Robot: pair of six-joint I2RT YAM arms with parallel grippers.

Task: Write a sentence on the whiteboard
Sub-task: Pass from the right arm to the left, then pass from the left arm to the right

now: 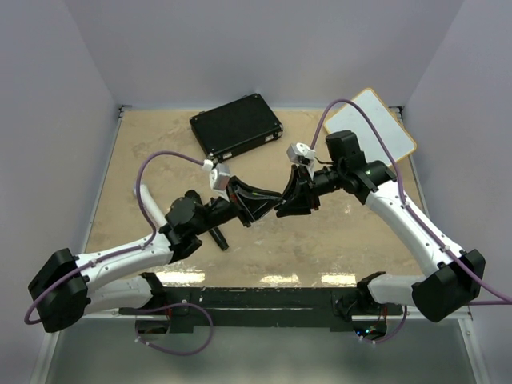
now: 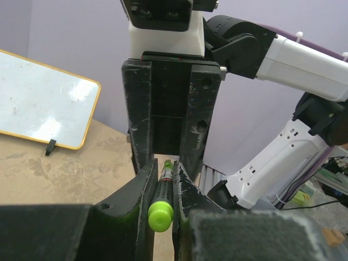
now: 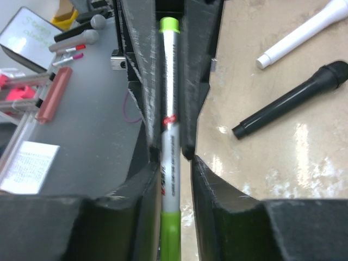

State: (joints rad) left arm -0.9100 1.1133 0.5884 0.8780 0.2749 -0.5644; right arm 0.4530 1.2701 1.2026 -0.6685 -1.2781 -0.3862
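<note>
At the left of the bench (image 1: 320,240) a white microphone (image 3: 304,32) and a black microphone (image 3: 293,100) lie loose, and a black case (image 1: 238,126) sits towards the back. The left arm (image 1: 120,256) reaches inward, and its jaws are clamped on the lime-green end of a green marker (image 3: 168,103). The marker's silver barrel runs left to right in line with both sets of jaws, bridging the two arms at mid-bench. The right arm (image 1: 408,216) meets it head-on, its jaws parted around the barrel nearer the other green end, so only the left arm holds the marker. Which end is the cap cannot be told. The whiteboard (image 2: 38,106) is well off to the right and behind, propped on its edge against the wall in the back right corner. It lies just beyond the right arm's elbow, its long side slanting across the corner. The right arm is plainly the nearer one, so the writing would likely fall to it, and the marker would have to swing from crosswise to pointing at the board. The board's face inside its orange-yellow rim looks bare, with only glare and faint smudges, and no green sentence shows on it
</note>
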